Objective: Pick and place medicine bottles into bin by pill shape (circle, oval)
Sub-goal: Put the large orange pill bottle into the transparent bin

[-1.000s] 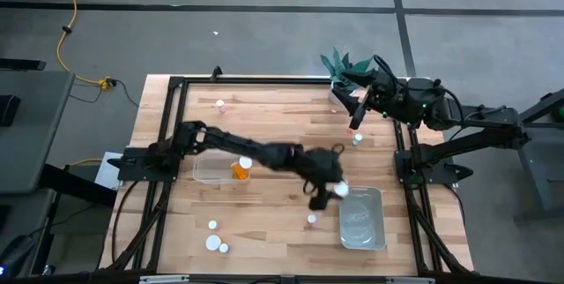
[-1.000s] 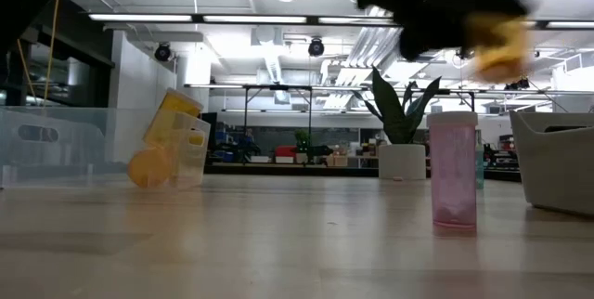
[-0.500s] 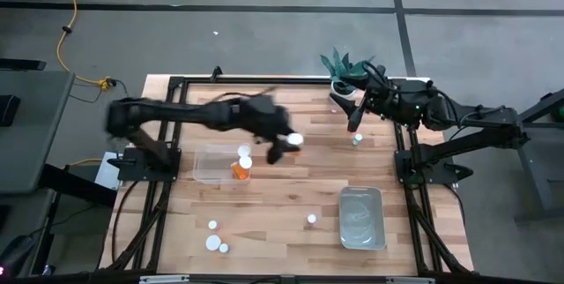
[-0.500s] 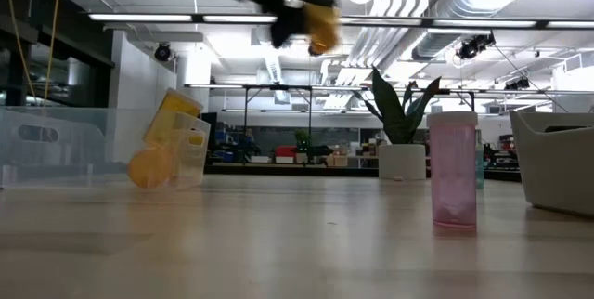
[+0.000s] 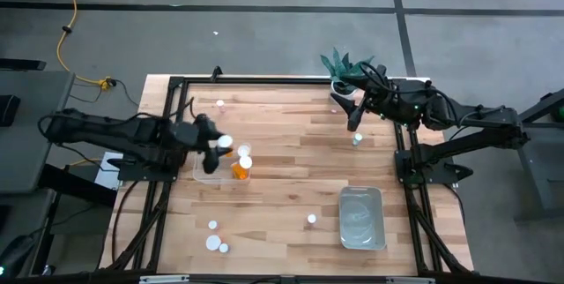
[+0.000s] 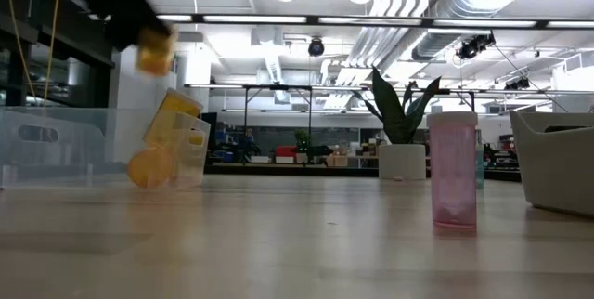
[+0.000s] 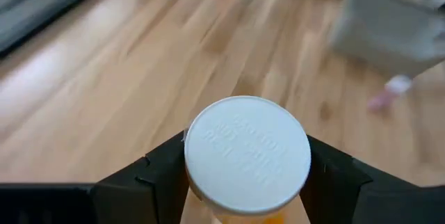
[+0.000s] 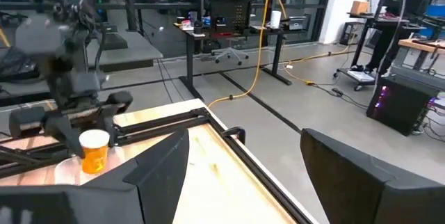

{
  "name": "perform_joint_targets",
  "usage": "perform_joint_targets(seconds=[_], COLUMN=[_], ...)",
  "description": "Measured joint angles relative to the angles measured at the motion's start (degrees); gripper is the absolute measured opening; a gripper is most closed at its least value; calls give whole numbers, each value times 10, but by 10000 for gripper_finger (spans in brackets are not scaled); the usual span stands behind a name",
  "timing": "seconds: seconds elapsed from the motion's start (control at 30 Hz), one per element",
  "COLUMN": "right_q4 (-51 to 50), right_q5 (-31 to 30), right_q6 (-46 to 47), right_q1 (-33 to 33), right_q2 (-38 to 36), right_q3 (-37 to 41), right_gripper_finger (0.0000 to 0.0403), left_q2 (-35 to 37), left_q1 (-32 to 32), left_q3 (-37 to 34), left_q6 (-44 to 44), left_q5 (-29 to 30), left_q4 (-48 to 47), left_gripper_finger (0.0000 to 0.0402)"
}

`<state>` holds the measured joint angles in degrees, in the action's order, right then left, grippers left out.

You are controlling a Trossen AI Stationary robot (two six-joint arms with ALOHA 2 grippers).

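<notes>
1. Left gripper (image 5: 214, 145) hangs above the clear bin (image 5: 204, 175) at table's left side, jaws clamped on an orange bottle (image 5: 223, 145) w/ white cap; left wrist view shows the cap (image 7: 247, 148) between both dark fingers (image 7: 156, 175). Low view: same bottle (image 6: 153, 53) is up in the air, above the bin wall (image 6: 56, 141).
2. Clear bin holds 2 orange bottles (image 5: 241, 168), white caps up; low view shows one leaning (image 6: 176, 136) inside the bin.
3. Small bottle (image 5: 219, 104) stands alone near the table's far left corner.
4. 3 white-capped bottles (image 5: 214, 242) cluster near the front edge, left of centre.
5. 1 bottle (image 5: 311, 220) stands just left of the 2nd bin (image 5: 362, 219), front right; low view shows a pinkish bottle (image 6: 453, 171) upright, prob. the same one.
6. 1 bottle (image 5: 357, 139) stands near the right edge, below the right gripper.
7. Right gripper (image 5: 354, 115) waits at far right near a plant (image 5: 339, 63), jaws open, holding nothing.
</notes>
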<state>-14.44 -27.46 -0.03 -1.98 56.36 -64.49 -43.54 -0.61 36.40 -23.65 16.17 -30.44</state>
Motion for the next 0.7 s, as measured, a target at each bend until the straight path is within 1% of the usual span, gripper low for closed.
perform_joint_targets(seconds=[0.07,0.17,0.33,0.47,0.57,0.7], right_q4=[0,0,-1,-2,-2,-3], right_q5=[-7,-22,-23,-23,-23,-23], right_q6=[0,0,0,0,0,0], right_q1=[0,0,0,0,0,0], right_q2=[0,0,0,0,0,0], right_q3=[0,0,0,0,0,0], right_gripper_finger=[268,268,268,268,268,268], left_q2=[22,32,22,13,8,-3], left_q1=[16,31,34,34,34,34], left_q3=[-31,-79,-139,-164,-178,-188], left_q6=[-26,-32,-32,-30,-4,17], left_q5=[12,24,46,44,30,28], left_q4=[-14,-5,54,96,97,97], left_gripper_finger=[213,213,213,213,213,213])
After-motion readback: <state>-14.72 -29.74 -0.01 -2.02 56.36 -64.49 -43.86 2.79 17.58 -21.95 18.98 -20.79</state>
